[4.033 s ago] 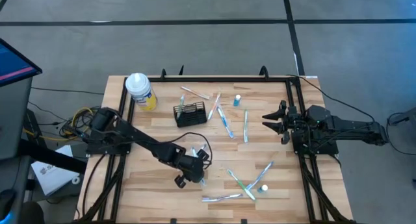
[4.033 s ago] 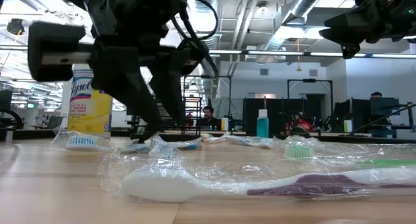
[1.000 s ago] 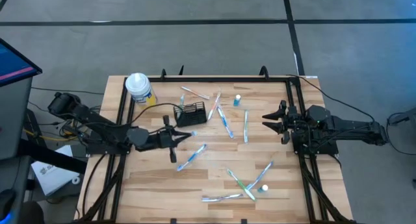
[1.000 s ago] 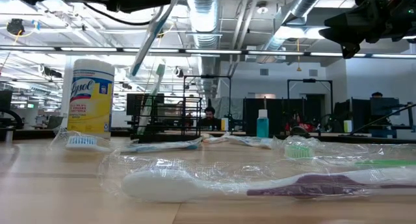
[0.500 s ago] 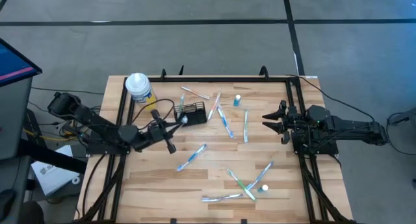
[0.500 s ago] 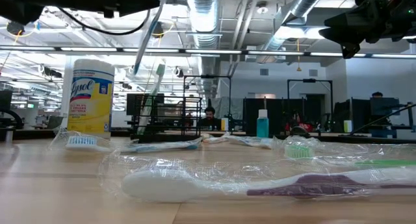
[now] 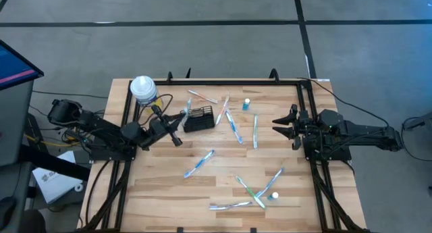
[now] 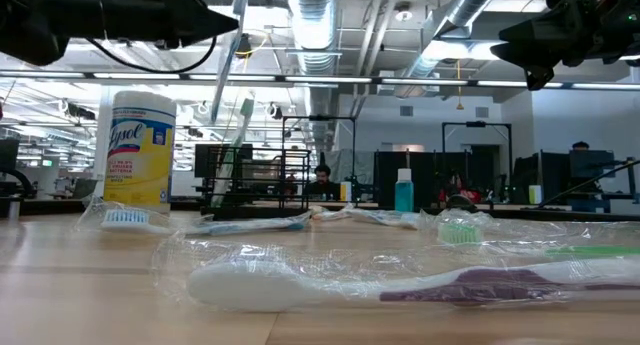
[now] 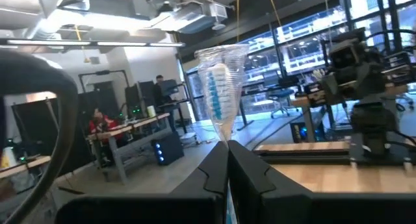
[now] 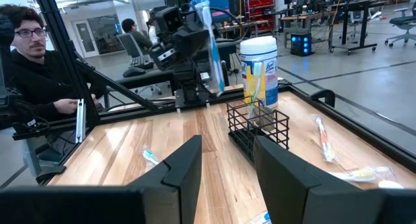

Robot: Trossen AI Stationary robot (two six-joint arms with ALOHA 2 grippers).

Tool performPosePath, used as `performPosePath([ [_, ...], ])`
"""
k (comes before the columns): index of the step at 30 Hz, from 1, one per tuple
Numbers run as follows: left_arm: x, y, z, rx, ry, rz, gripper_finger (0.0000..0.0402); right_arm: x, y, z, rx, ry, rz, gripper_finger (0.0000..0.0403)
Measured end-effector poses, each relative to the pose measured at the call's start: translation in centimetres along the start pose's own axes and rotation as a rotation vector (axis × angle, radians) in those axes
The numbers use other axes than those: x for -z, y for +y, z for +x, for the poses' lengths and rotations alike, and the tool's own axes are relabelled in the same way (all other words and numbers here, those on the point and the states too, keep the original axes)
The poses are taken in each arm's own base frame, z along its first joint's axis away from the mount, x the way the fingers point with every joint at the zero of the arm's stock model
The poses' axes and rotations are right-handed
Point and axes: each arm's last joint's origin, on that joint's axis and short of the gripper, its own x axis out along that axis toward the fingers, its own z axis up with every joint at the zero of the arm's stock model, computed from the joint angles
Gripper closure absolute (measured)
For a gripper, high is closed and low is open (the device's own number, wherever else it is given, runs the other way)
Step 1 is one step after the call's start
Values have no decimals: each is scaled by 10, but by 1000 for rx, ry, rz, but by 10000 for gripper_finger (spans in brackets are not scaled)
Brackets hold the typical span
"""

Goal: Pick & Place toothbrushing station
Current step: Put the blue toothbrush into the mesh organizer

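Wooden slat tabletop point(image 7: 162, 186) strewn with wrapped toothbrushes. Left gripper point(image 7: 177, 120) clamped on a wrapped blue toothbrush point(image 9: 220, 94), held upright, just short of the black wire-mesh caddy point(image 7: 198, 119) ahead of its fingertips. Risks: crinkly wrapper catching the mesh rim, tipping or shoving the light caddy; brush slipping if tilted. Right gripper point(image 7: 279, 127) parked well apart, fingers spread, empty
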Motion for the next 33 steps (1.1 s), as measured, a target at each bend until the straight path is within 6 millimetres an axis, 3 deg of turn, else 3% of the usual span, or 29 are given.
performPosePath([
  [18,9,16,14,-80,6,-3,401,0,0,0,0,0,-1,272],
  [33,29,20,26,-115,61,38,401,0,0,0,0,0,-2,272],
])
